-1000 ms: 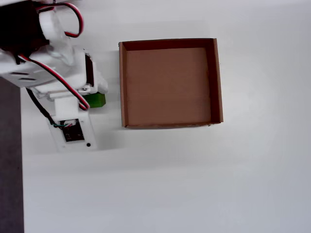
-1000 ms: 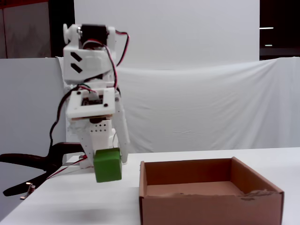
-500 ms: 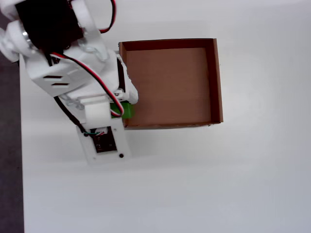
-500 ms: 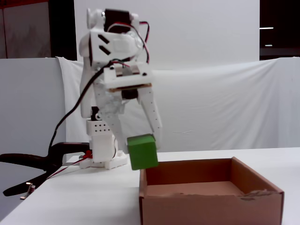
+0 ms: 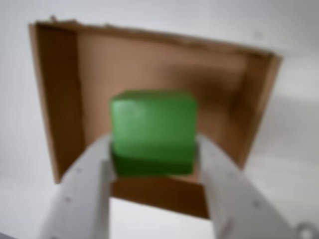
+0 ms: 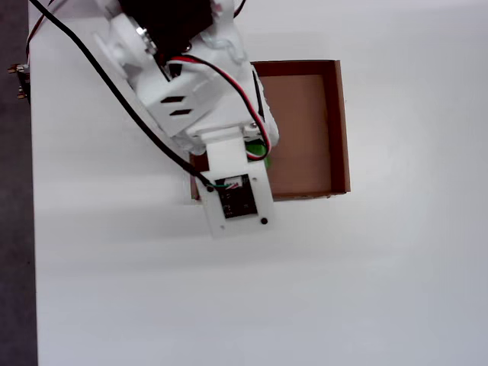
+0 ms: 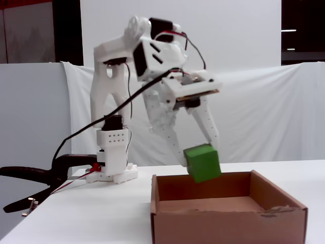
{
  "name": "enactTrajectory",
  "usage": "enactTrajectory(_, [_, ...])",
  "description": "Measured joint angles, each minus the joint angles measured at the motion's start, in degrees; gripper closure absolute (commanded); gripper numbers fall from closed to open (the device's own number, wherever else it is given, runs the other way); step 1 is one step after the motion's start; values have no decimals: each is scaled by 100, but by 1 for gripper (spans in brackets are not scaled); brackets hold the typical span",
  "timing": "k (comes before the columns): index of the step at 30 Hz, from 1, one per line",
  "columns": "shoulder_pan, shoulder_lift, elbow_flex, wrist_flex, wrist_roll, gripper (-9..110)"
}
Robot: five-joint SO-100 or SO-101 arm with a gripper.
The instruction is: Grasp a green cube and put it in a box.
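Observation:
My gripper (image 5: pixel 153 148) is shut on the green cube (image 5: pixel 152 130), with one white finger (image 5: pixel 87 184) on each side of it. I hold the cube tilted in the air above the brown cardboard box (image 5: pixel 57 99), over its near part. In the fixed view the cube (image 7: pixel 202 162) hangs at about the height of the rim of the box (image 7: pixel 228 223), between my fingertips (image 7: pixel 200 155). In the overhead view the arm hides most of the cube (image 6: pixel 257 150); only a green sliver shows over the left part of the box (image 6: pixel 336 122).
The arm's base (image 7: pixel 114 152) stands on the white table behind and left of the box. A black clamp (image 7: pixel 30 175) and loose cables (image 7: pixel 76 137) lie at the table's left edge. White cloth hangs behind.

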Motion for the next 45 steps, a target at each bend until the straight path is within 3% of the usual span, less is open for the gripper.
enactTrajectory(24, [-439, -360, 2083, -2268, 79, 88])
enactTrajectory(35, [-439, -527, 2118, -2426, 79, 82])
enactTrajectory(45, [-387, -545, 2013, -1881, 79, 76])
